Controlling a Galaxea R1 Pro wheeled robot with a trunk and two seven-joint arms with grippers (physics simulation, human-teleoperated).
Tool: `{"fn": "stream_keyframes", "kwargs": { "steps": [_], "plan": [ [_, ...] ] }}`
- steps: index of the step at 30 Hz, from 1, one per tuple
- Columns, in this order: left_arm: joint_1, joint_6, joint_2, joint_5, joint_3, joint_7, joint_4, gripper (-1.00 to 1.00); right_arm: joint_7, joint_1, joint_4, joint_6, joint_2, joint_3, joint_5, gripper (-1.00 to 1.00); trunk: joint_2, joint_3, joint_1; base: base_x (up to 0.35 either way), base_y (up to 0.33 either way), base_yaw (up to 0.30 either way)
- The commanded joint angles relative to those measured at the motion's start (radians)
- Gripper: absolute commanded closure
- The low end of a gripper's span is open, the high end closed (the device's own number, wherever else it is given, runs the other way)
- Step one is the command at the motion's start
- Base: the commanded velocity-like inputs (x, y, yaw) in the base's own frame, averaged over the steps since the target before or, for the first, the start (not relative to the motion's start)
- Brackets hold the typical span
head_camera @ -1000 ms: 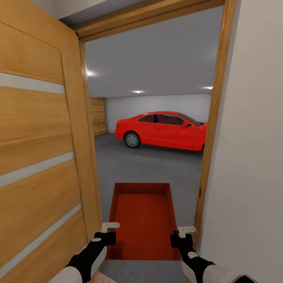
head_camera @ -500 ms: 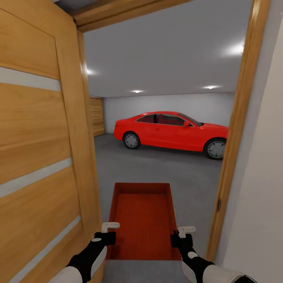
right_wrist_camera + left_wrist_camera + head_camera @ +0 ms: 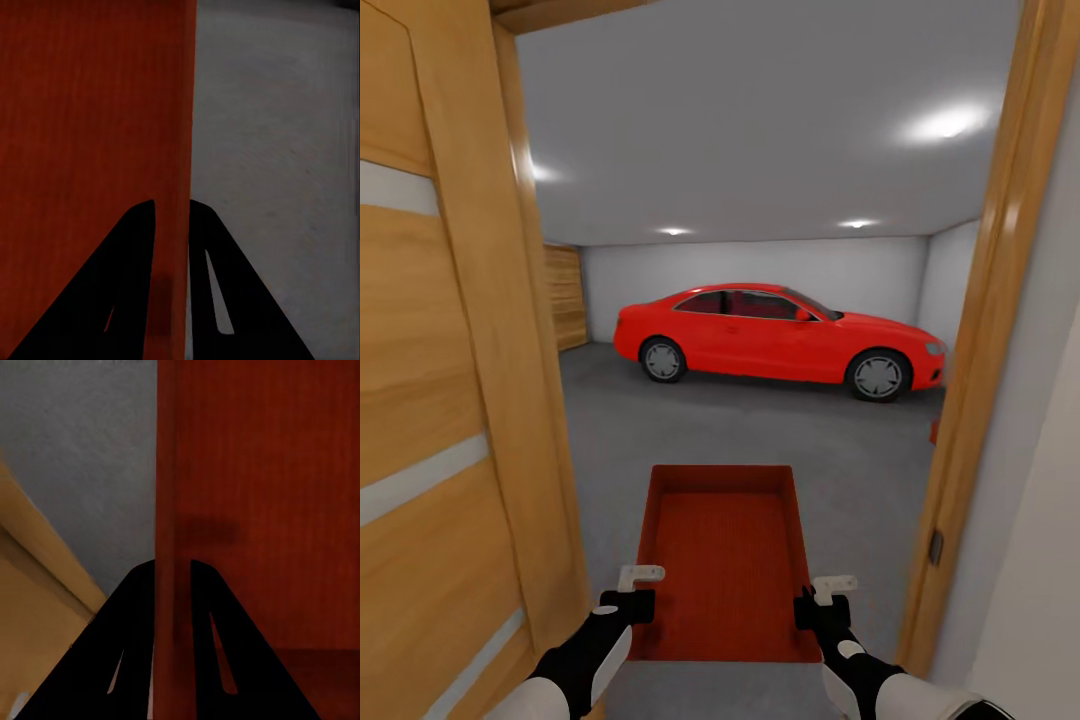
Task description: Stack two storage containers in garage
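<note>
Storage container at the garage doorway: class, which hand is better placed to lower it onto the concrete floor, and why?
Neither alone: the left hand and right hand each pinch a side wall of the storage container, so both should lower together.

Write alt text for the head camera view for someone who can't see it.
Both grippers, left and right, hold an orange-red storage container by its side walls, carrying it through a wooden doorway. Ahead lies the garage's grey concrete floor with a red car parked against a pale wall.
</note>
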Motion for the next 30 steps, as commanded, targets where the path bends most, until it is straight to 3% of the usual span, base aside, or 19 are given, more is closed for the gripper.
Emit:
{"fn": "stream_keyframes", "kwargs": {
  "steps": [1, 25, 30],
  "plan": [
    [0.0, 0.006, 0.0, 0.007, -0.007, 0.013, -0.003, 1.0, -0.003, -0.002, 0.001, -0.003, 0.001, -0.028, -0.011, 1.0, -0.001, -0.002, 0.001, 0.289, 0.188, -0.241],
    [0.0, 0.006, 0.0, 0.007, -0.007, 0.013, -0.003, 1.0, -0.003, -0.002, 0.001, -0.003, 0.001, -0.028, -0.011, 1.0, -0.001, -0.002, 0.001, 0.289, 0.191, -0.241],
    [0.0, 0.006, 0.0, 0.007, -0.007, 0.013, -0.003, 1.0, -0.003, -0.002, 0.001, -0.003, 0.001, -0.028, -0.011, 1.0, -0.001, -0.002, 0.001, 0.289, 0.191, -0.1]
  ]
}}
